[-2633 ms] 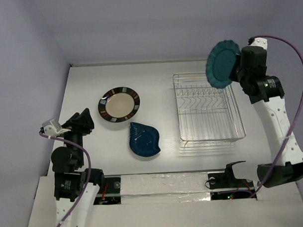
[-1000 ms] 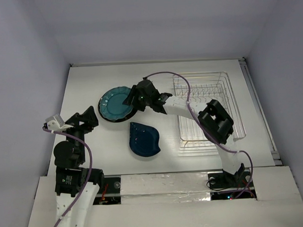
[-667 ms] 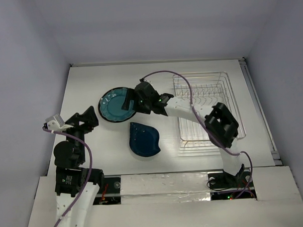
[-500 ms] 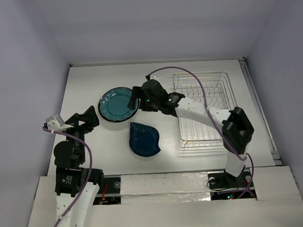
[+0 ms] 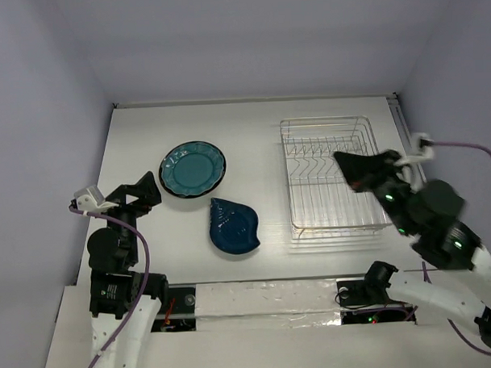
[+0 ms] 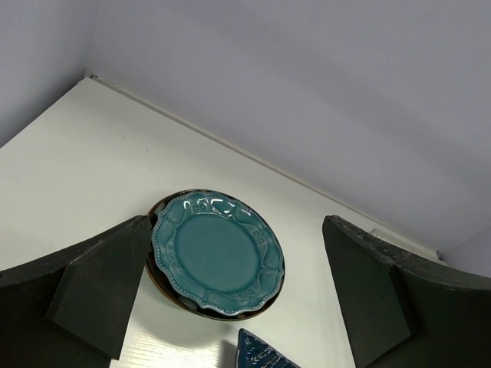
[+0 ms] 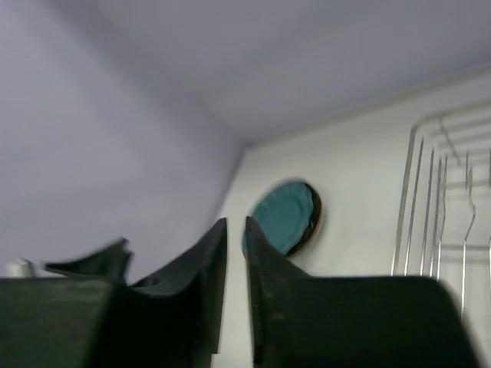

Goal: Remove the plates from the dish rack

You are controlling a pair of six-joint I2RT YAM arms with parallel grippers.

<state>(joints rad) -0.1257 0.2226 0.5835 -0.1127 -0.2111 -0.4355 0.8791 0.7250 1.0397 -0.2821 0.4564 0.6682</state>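
A teal plate lies on top of a dark-rimmed plate at the table's left centre. Just in front of them rests a dark blue leaf-shaped plate. The silver wire dish rack stands to the right with no plate in it. My right gripper hovers above the rack pointing left, its jaws drawn together to a thin slit with nothing between them. My left gripper is wide open, empty, left of the plates and aimed at them.
White walls close in the table on the left, back and right. The right arm's body hangs over the table's near right corner. A purple cable loops along the left arm.
The right gripper let go of the teal plate onto the dark-rimmed plate, pulled back to the right over the rack, and its jaws came together. The left arm stayed put.
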